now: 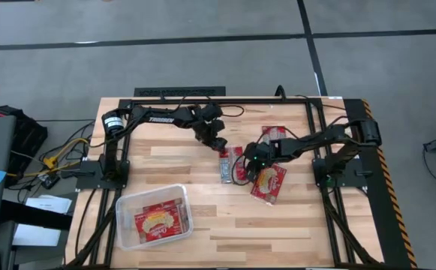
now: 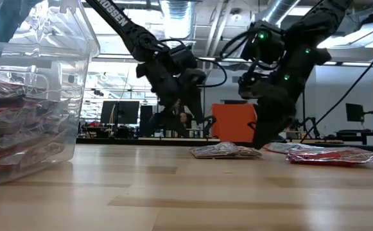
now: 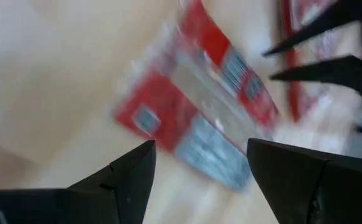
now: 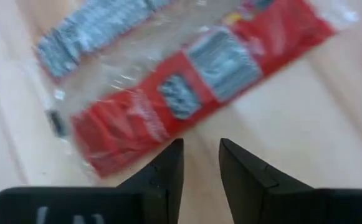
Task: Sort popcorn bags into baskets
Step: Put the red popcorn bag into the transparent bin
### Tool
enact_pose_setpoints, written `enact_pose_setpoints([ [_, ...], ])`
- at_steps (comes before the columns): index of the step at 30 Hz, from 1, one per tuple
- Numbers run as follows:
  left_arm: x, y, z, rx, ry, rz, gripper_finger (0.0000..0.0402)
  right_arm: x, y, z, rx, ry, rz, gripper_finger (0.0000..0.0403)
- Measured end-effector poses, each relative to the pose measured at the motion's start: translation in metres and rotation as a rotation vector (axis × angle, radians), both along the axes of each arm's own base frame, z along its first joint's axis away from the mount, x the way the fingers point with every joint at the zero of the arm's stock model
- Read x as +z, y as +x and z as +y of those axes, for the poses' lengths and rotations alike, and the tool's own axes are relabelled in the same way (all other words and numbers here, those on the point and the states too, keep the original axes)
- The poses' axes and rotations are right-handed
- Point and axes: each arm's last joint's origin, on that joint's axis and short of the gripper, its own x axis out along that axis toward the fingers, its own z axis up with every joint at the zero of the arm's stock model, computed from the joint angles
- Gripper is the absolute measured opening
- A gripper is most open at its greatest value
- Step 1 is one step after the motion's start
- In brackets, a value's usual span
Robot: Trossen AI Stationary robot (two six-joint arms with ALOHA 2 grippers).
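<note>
L end effector (image 1: 219, 144): fingers apart, empty, above face-down bag (image 1: 225, 166) mid-surface.
R end effector (image 1: 249, 166): nearly closed, empty, just beside same bag.
Risk: both converge on 1 bag → arm clash.
Tub (image 1: 181, 223): well apart, front-left, bags inside.

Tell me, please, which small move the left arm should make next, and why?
Probably lower the left pincer onto the popcorn bag just beneath it. Its fingers are open, nothing is between them, and the bag lies flat on the table, outside the tub. The right pincer is close, so go slowly.
</note>
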Motion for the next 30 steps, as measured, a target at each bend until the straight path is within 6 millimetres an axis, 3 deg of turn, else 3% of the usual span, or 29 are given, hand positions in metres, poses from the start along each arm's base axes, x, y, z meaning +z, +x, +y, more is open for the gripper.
enact_pose_setpoints([
  [3,-0.002,-0.003,-0.013,-0.014,-0.053,0.082,0.024,0.0,0.002,0.004,-0.018,0.03,-0.027,0.0135],
  [8,-0.01,0.006,-0.052,-0.084,0.026,0.158,0.0221,0.002,0.004,0.002,-0.1,0.04,-0.066,0.0145],
  [14,-0.019,0.022,-0.085,0.026,0.138,0.181,0.019,-0.001,0.003,0.0,-0.12,0.043,-0.08,0.0148],
  [19,-0.028,0.026,-0.09,0.125,0.074,0.199,0.0199,-0.007,0.001,-0.001,-0.144,0.054,-0.135,0.014],
  [26,-0.037,0.025,-0.088,0.196,-0.015,0.112,0.0252,-0.029,0.016,-0.005,-0.156,0.097,-0.198,0.0133],
  [30,-0.037,0.026,-0.09,0.196,-0.001,0.102,0.0264,-0.037,0.023,-0.005,-0.142,0.113,-0.251,0.0134],
])
